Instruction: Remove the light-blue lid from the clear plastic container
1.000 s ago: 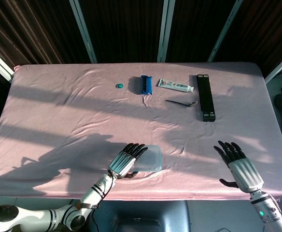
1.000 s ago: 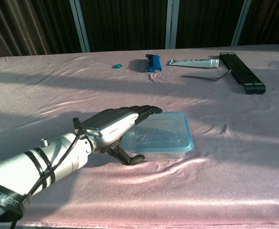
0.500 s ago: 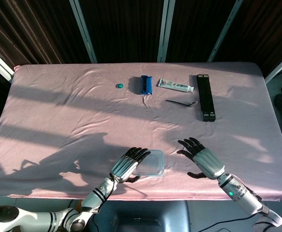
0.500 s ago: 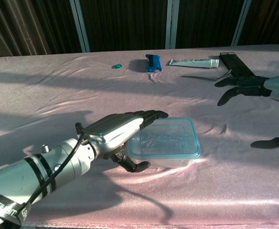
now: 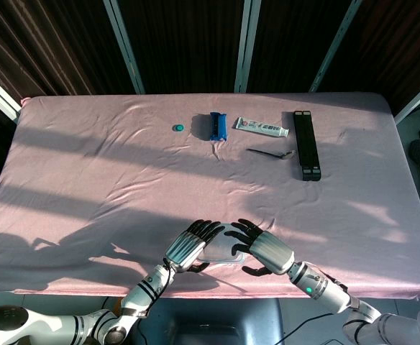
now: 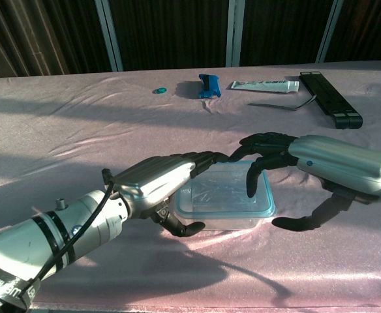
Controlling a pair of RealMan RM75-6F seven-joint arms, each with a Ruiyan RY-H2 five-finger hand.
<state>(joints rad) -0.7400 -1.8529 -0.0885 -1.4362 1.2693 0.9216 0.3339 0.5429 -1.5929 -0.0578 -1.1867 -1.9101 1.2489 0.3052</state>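
**Pre-grasp on the lid — both hands at the box, nothing lifted**

The clear plastic container [image 6: 224, 207] sits at the near edge of the pink table [image 5: 88, 165], light-blue lid [image 6: 226, 189] seated flat on it, rim flush as far as the chest view shows.

Left hand [image 6: 158, 179]: fingers laid out straight over the container's left end, thumb [image 6: 181, 227] hooked low against its near-left side. Reads as bracing the box, not closed around it — whether the fingers actually press on the lid I can't tell.

Right hand [image 6: 288, 156]: partly closed, holding nothing. Fingertips [image 6: 250, 189] curl down over the lid's right half, thumb [image 6: 295, 223] out beside the right wall near the cloth. Contact with the rim isn't clear in either view.

Step in hand, as I read it: positioning for the peel; the lid isn't off yet.

Next move calls for:
- right fingertips to catch under the lid's lip at a right corner, thumb opposing
- left hand to pin the base down so the box doesn't ride up with the lid
- peel from a corner upward, not a straight pull — the box looks light and the cloth is wrinkled and may slip.
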